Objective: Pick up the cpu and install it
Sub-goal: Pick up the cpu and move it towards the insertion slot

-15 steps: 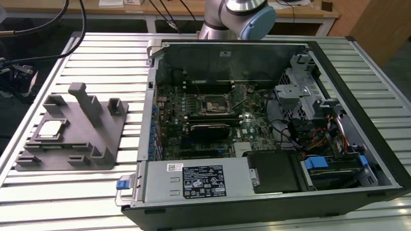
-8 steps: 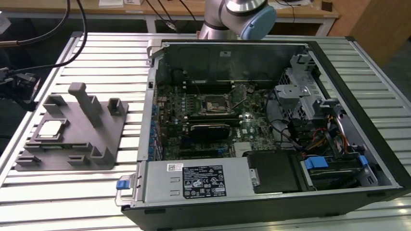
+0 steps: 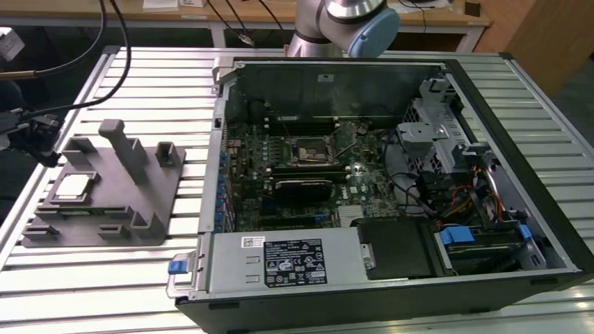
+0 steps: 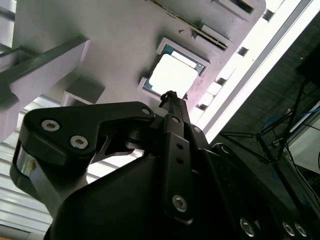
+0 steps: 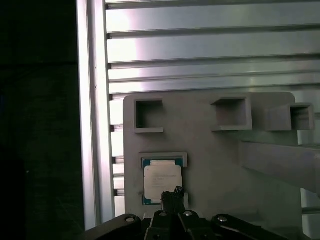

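Note:
The cpu (image 3: 74,186) is a small pale silver square lying flat in a recess of the grey plastic tray (image 3: 139,209), at the exterior view's left. My gripper (image 3: 35,139) hovers just above and beside that corner of the tray. In both wrist views the cpu (image 4: 174,75) (image 5: 162,181) sits in its green-edged pocket. The gripper's thin black tip (image 4: 170,95) (image 5: 172,192) is still above and to the side of the chip. The fingers are shut together to a single point with nothing between them. The black socket frame (image 3: 308,149) lies in the middle of the motherboard.
An open computer case (image 3: 519,139) lies on the slatted metal table (image 3: 111,292), at the exterior view's right of the tray. Tall grey posts (image 3: 116,142) rise from the tray near the cpu. Cables (image 3: 65,62) hang over the table's far left corner.

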You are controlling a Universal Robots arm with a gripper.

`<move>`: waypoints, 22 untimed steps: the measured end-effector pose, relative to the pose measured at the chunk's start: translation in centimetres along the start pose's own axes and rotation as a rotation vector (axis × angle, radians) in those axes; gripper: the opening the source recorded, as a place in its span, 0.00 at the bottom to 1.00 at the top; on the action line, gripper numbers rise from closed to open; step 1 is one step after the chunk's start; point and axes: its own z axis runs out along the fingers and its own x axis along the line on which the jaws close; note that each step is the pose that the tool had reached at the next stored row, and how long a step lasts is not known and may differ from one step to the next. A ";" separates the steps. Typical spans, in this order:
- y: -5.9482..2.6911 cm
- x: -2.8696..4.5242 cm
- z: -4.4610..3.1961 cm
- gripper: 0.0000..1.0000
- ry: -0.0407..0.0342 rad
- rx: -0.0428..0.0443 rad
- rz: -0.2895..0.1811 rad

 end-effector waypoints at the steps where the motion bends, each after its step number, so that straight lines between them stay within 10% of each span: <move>1: -0.02 -0.02 0.18 0.11 0.0000 0.0000 -0.001; 22: -1.34 -0.13 3.94 0.11 0.0021 -0.0009 -0.035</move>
